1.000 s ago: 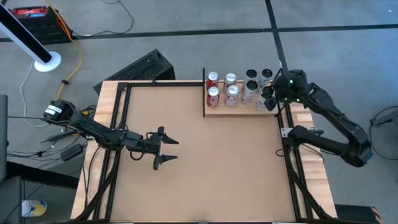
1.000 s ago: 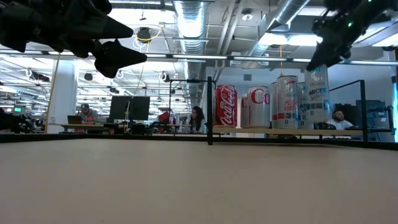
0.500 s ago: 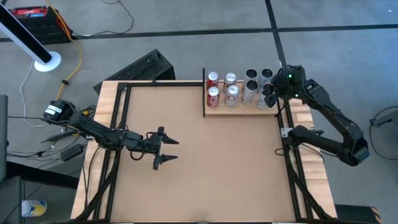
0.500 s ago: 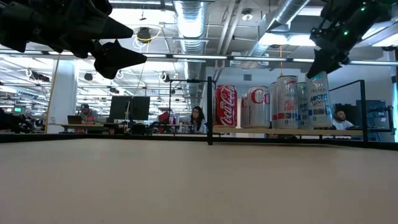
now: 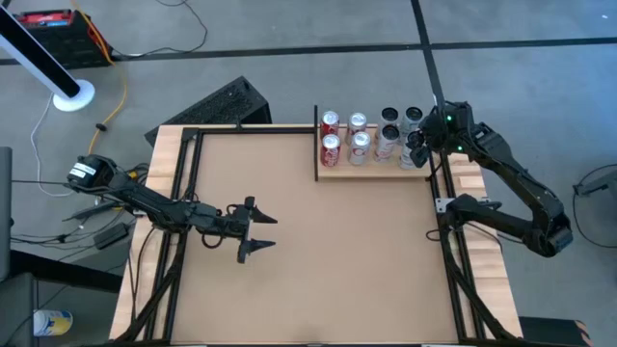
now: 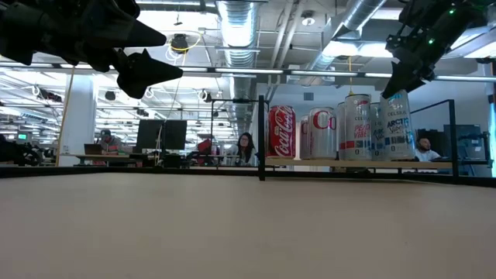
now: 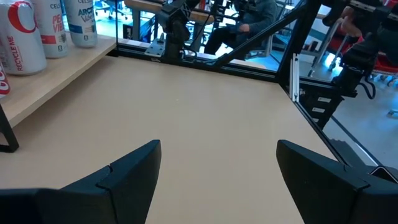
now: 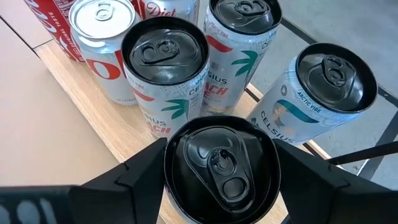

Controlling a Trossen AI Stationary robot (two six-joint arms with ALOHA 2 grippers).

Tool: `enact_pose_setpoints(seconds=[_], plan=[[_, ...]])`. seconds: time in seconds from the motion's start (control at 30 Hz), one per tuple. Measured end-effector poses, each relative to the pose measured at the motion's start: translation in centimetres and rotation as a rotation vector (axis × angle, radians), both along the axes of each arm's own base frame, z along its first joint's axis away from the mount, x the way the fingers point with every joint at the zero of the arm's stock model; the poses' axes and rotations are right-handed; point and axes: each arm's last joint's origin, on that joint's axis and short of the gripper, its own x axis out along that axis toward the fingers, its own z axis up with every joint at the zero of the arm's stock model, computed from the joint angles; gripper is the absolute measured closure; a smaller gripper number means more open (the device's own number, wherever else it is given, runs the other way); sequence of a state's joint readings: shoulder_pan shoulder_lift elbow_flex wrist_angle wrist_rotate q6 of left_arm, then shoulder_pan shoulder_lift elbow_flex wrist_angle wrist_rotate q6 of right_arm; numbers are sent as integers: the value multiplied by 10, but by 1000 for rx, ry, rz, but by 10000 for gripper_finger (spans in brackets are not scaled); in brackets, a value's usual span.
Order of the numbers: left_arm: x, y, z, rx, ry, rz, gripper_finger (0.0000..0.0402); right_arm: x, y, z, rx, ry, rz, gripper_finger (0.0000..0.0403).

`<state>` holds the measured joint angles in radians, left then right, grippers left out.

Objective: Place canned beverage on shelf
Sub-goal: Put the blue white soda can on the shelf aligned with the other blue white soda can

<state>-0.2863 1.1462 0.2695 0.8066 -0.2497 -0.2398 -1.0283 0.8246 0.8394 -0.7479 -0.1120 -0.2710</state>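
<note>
Pale-wood shelf: far edge of brown counter, eight cans on it
right gripper: fingers clamp black-topped Celsius can at shelf's right end
left gripper: fingers wide, empty, over counter's left

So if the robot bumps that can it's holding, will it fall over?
Maybe. The can between the right gripper fingers is tall and narrow, so a sideways nudge could tip it, and being round it would likely roll. Its shiny metal side looks slippery. Neighbouring cans crowd close on the shelf.
</note>
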Motion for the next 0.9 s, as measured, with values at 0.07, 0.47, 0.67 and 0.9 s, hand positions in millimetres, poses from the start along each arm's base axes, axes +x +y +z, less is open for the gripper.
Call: enact_pose_setpoints(seconds=[0.07,0.47,0.67,0.9], plan=[[0,0,0,0,0,0,98,0,0,0,0,0,0,124],[0,0,0,-1,1,-8,98,0,0,0,4,-11,-15,124],[0,0,0,0,4,-8,98,0,-1,1,4,-25,-27,124],[0,0,-1,1,7,-17,98,0,-1,1,1,-23,-29,124]])
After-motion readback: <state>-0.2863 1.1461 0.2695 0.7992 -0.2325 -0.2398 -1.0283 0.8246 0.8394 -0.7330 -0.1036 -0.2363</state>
